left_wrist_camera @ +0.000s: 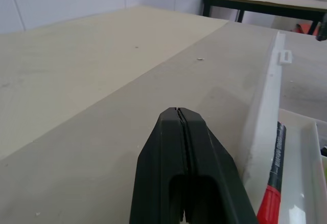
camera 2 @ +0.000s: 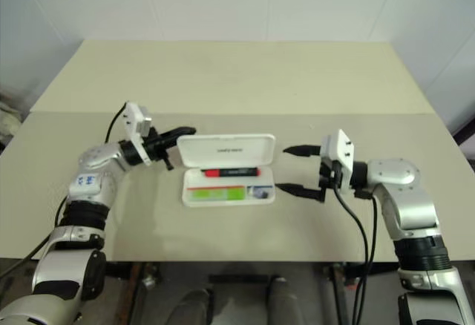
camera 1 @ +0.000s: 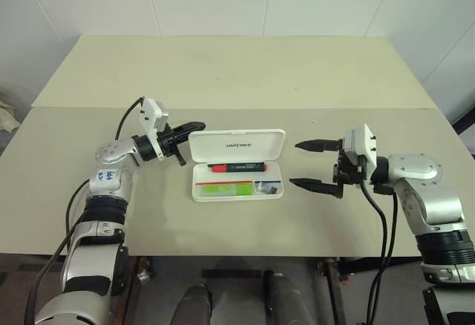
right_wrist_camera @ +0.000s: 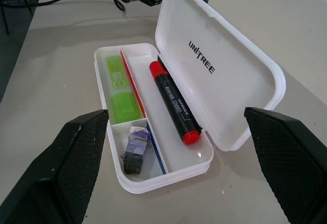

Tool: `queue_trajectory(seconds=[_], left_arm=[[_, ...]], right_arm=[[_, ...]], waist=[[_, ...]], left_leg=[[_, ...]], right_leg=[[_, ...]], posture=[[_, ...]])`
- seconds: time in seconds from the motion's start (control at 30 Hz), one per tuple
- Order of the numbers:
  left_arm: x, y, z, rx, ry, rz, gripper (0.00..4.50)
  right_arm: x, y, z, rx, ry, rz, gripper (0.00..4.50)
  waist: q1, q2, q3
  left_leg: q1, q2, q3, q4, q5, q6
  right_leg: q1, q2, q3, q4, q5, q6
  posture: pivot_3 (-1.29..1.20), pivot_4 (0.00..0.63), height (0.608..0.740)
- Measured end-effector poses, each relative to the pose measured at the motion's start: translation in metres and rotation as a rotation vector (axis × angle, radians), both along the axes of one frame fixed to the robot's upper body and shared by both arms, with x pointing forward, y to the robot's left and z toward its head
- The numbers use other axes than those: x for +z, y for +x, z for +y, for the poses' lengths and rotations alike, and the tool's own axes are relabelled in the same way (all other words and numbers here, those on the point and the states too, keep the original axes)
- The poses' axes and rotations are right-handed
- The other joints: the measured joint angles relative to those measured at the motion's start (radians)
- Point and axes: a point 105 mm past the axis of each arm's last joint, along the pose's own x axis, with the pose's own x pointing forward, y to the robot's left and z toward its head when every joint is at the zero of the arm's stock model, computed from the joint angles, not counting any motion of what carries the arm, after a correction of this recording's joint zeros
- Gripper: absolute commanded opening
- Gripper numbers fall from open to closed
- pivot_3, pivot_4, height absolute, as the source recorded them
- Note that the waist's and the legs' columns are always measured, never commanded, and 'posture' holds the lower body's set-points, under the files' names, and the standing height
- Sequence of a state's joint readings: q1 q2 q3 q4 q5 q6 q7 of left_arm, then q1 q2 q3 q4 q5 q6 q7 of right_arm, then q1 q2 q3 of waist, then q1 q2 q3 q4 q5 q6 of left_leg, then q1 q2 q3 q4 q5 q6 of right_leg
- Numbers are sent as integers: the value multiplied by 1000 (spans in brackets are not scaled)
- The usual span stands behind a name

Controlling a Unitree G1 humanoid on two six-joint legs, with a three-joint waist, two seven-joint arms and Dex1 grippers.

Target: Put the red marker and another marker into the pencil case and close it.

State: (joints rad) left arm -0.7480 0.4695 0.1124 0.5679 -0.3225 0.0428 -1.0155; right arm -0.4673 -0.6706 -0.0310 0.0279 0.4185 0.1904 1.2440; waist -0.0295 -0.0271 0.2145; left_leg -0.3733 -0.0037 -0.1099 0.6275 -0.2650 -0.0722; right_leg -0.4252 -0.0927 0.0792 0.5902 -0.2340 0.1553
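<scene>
The left tool (camera 1: 194, 127) is pinched fully shut and holds nothing. Its tip sits just behind the upper left corner of the raised lid of the pencil case (camera 1: 237, 147); whether it touches the lid cannot be told. The right tool (camera 1: 306, 165) stands wide open and empty, near the case's right end but apart from it, its two fingers aimed at the case.

The pencil case lies open on the counter (camera 1: 223, 73), lid tilted up and back, dark lettering on its inner face. The red marker (right_wrist_camera: 173, 101) lies in the long compartment beside the hinge. The other marker (right_wrist_camera: 118, 87), light green, lies in the front compartment. A small dark purplish block (right_wrist_camera: 135, 148) sits in the little end compartment.

Both markers look stowed, so the step in hand appears to be closing the lid. To do it well, the shut left tool should push the lid's back forward and down, evenly. The right tool could steady the case so it does not slide.
</scene>
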Motion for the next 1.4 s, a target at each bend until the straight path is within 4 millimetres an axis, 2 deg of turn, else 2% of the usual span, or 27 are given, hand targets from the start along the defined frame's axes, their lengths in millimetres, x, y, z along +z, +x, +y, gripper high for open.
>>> queue_trajectory(seconds=[0.23,0.4,0.6,0.77,1.03,1.27,1.4], left_arm=[[-3,-16,4,-81,83,-76,31],[6,-28,-2,-154,111,-134,31],[-6,-49,-15,-273,148,-109,31],[-1,-55,-22,-318,154,-109,31],[-25,-66,-28,-393,191,-13,31],[-47,-76,-33,-472,303,59,31],[-59,-75,-35,-474,358,96,31]], right_arm=[[0,3,1,0,11,-5,4500],[2,5,2,9,10,-22,4500],[-3,6,4,13,4,-3,4500],[-3,6,4,12,4,-3,4500],[-5,4,4,0,7,-3,4500],[-10,-2,6,-12,13,11,4500],[-11,-6,7,-21,18,11,4500]], waist=[[-1,0,0],[0,0,0],[0,0,0],[-1,0,0],[0,0,0],[-1,0,0],[0,0,0]], left_leg=[[0,0,0,0,0,0],[0,0,0,0,0,0],[0,0,0,0,0,0],[0,0,0,1,0,0],[0,0,0,1,0,0],[0,0,0,1,0,0],[0,0,0,1,0,0]], right_leg=[[0,0,0,0,0,0],[0,0,0,0,0,0],[0,0,0,0,0,0],[0,0,0,0,0,0],[0,0,0,0,0,0],[0,0,0,0,0,-1],[0,0,0,0,0,-1]], posture=[[0,150,740],[0,150,740],[0,150,740],[0,150,740],[0,150,740],[0,150,740],[0,150,740]])
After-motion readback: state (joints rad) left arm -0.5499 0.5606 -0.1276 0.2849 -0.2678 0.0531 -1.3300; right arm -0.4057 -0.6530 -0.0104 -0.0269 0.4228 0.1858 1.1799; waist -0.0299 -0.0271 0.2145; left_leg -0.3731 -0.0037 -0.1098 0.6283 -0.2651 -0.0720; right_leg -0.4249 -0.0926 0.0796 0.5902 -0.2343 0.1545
